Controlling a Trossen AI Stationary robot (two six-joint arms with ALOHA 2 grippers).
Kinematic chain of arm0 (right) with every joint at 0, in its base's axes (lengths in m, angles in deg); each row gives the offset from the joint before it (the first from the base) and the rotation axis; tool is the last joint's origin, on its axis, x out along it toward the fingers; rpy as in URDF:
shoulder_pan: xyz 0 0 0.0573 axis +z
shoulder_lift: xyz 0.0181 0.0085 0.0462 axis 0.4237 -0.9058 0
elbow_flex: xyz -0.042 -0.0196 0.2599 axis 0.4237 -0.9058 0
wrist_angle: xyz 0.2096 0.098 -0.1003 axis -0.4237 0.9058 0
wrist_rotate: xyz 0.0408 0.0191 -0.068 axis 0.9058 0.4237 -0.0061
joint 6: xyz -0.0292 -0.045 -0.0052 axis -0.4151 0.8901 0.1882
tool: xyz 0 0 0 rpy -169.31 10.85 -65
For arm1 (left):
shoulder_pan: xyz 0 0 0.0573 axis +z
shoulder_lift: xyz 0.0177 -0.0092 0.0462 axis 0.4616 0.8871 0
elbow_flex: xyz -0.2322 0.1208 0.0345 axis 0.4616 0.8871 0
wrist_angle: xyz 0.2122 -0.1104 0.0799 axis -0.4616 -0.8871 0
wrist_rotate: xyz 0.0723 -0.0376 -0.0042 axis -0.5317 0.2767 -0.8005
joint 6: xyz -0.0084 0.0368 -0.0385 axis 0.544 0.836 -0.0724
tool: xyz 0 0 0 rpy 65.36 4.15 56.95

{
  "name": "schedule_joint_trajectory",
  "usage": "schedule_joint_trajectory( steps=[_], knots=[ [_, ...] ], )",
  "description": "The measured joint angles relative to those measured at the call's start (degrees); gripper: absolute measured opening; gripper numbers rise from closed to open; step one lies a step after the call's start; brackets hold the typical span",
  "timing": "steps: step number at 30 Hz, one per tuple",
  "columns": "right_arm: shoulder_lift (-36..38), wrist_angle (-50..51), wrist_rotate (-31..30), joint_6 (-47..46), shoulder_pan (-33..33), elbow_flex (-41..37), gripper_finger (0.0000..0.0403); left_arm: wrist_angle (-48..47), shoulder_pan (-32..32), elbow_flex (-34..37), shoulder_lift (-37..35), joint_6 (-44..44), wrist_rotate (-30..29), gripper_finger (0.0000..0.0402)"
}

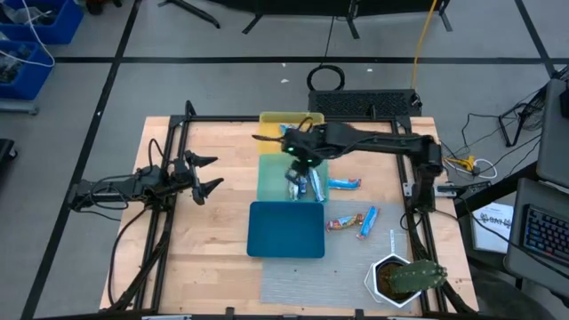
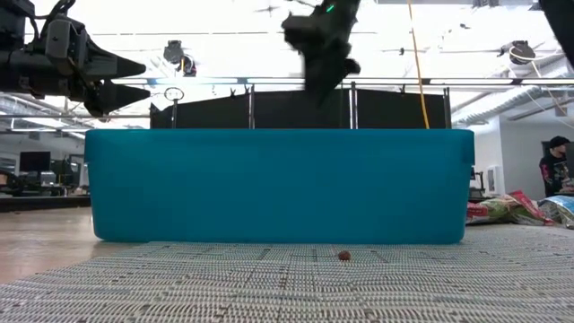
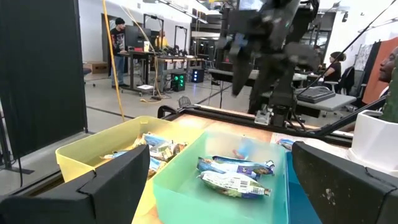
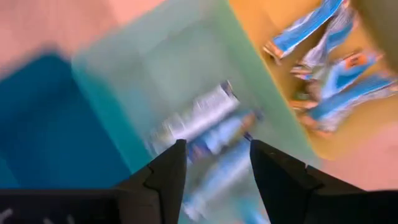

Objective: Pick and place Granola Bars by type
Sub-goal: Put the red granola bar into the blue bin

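Three Granola Bars [image 1: 302,184] lie in the green tray [image 1: 271,182]; the left wrist view shows them as blue-and-silver wrappers [image 3: 233,174]. Several blue bars [image 4: 336,74] fill the yellow tray [image 1: 276,118] at the far side. Loose on the table are one blue bar [image 1: 344,184], one red-orange bar [image 1: 340,222] and another blue bar [image 1: 368,222]. My right gripper [image 1: 302,160] hovers over the green tray, open and empty [image 4: 214,155]. My left gripper [image 1: 213,175] waits open at the table's left, raised above the table.
The blue tray [image 1: 286,229] sits nearest, on a grey mat [image 1: 311,283], and blocks the low view [image 2: 278,184]. A potted plant [image 1: 402,277] stands at the near right corner. Black frame rails [image 1: 178,133] edge the table. People [image 3: 118,28] are in the room beyond.
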Motion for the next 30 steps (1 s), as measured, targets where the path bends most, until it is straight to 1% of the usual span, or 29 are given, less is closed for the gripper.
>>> schedule_joint_trajectory(
  steps=[3, 6, 10, 14, 17, 21, 26, 30],
  knots=[
    [3.80, 6.07, -1.33, 10.93, 0.09, -0.73, 0.0172, 0.00, 0.02, 0.01, 0.00, -0.02, 0.00, 0.0392],
    [8.31, 11.11, -3.38, 18.99, 0.18, -4.35, 0.0173, 0.01, 0.01, 0.00, 0.00, -0.02, 0.00, 0.0392],
    [16.10, 11.64, -3.07, 28.17, 0.11, -14.86, 0.0173, 0.00, 0.02, 0.00, 0.00, -0.02, 0.00, 0.0392],
    [23.01, 5.62, -2.83, 36.13, 0.11, -28.40, 0.0180, 0.01, 0.02, 0.01, 0.00, -0.01, 0.00, 0.0392],
    [27.00, -0.71, -1.48, 38.98, 0.11, -37.38, 0.0193, 0.00, 0.00, 0.00, 0.00, 0.00, 0.00, 0.0392],
    [29.62, -6.52, -1.38, 39.82, 0.13, -46.37, 0.0219, 0.00, 0.01, 0.00, 0.00, -0.02, -0.02, 0.0392],
    [30.51, -14.29, -1.41, 39.60, 0.11, -54.25, 0.0247, 0.02, 0.02, -0.01, 0.00, -0.02, 0.00, 0.0392],
    [30.47, -20.71, -1.41, 39.53, 0.11, -58.49, 0.0253, 0.00, 0.00, -0.01, 0.00, -0.02, 0.00, 0.0392]
  ],
)
